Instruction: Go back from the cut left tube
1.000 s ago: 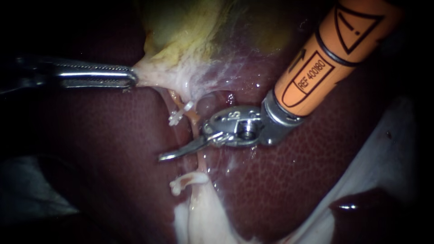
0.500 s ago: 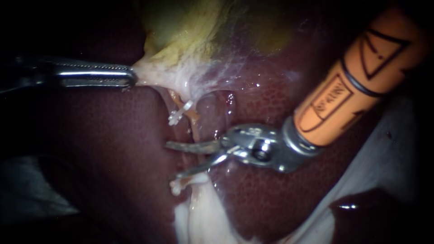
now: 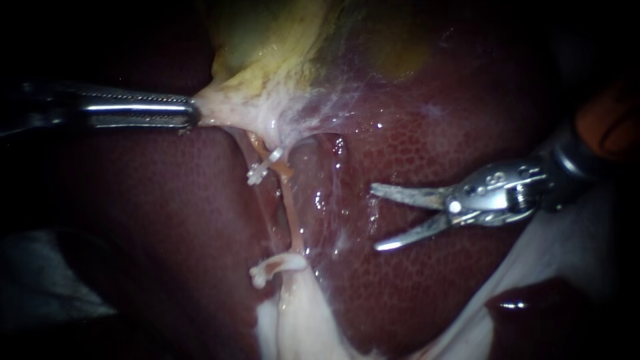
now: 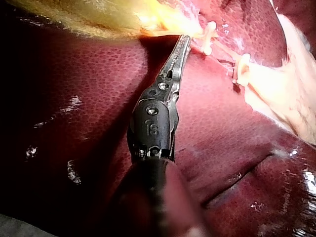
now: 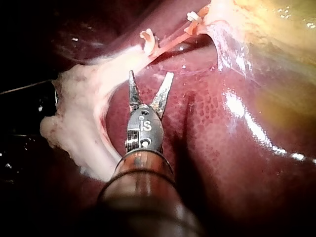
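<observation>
**Left instrument** [image 3: 195,112]. Your left instrument enters from the left of the endoscope view. Its pincer is closed on a pale fold at the lower edge of the gallbladder [image 3: 267,47]. Both jaws bear on the tissue from opposite sides, and the fold is drawn taut toward the shaft. The left wrist view shows the same grip: the jaw tips are buried in the pale fold, and the dark liver [image 3: 433,287] lies under the shaft.

**Right instrument** [image 3: 375,219]. Your right instrument enters from the right of the endoscope view. Its pincer stands wide open, with two slender pointed jaws spread in a V and nothing between them. It hangs over bare liver surface and touches neither the tube nor a clip.

**Tube** [image 3: 288,210]. The tube is a thin orange-pink strand. It runs from the stretched gallbladder fold down to the pale tissue [image 3: 293,320] at the lower edge of the endoscope view.
- The upper clip [image 3: 265,167] is white and sits across the strand just below the fold.
- The lower clip [image 3: 277,265] is white and sits where the strand meets the pale tissue.
- The tube lies between the two instruments, well apart from the open pincer of your right instrument.
- You can tell from these views that the strand is whole between the clips.

**Right wrist view.** The lower clip and the tube lie ahead of the open jaw tips, with a gap of liver surface between them and the tips. The pale tissue runs beside one jaw.
</observation>
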### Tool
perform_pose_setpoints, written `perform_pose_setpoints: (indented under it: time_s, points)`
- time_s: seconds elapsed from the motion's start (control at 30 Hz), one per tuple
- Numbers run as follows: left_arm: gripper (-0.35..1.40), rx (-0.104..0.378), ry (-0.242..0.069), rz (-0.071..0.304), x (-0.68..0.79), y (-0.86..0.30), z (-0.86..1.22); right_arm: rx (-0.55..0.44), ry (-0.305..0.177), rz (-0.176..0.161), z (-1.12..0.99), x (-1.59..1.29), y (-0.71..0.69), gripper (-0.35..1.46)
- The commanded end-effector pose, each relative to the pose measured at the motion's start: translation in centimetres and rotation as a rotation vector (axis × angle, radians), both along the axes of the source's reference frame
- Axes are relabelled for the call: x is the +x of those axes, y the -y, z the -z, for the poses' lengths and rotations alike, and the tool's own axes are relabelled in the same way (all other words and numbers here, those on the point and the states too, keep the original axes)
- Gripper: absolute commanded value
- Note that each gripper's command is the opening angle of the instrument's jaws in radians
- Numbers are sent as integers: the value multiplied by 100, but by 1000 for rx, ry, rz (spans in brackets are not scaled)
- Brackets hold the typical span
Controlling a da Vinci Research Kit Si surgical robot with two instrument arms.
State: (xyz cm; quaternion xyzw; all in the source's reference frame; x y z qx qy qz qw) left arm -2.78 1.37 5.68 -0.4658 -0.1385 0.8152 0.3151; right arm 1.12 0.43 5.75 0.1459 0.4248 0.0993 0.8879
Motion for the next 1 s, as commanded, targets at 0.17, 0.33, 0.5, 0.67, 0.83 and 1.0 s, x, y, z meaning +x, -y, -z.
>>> perform_pose_setpoints:
  time_s: [0.17,0.33,0.5,0.67,0.83,1.0]
  points:
    - [-35,-2,-2,1,-3,1,-4,-37,89,14,16,-9,-8,145]
    - [-35,-7,0,-1,-15,7,-21,-53,125,4,14,-10,-8,145]
    - [-35,-12,5,-22,-36,9,-53,-29,103,25,11,-11,-8,145]
    - [-35,4,4,-28,-48,11,-72,-29,103,24,11,-12,-8,145]
    - [-35,4,4,-27,-48,12,-70,-29,103,24,11,-12,-9,145]
    - [-35,5,5,-29,-46,12,-68,-9,86,42,9,-9,-9,145]
